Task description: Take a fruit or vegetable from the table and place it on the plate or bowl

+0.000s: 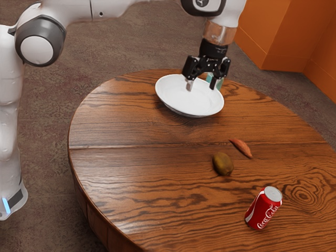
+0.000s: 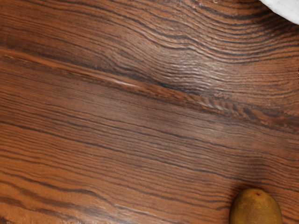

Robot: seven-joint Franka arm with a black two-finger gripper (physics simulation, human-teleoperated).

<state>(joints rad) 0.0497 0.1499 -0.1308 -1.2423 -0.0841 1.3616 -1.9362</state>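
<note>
Above the white plate (image 1: pixel 181 100), the arm (image 1: pixel 105 8) points straight down, its jaws spread wide and empty.

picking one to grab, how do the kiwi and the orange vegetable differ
The kiwi is olive-brown, the orange vegetable bright orange. The kiwi is a plump oval; the orange vegetable is slim and tapers to a point. Both lie apart on the table, off the plate.
</note>
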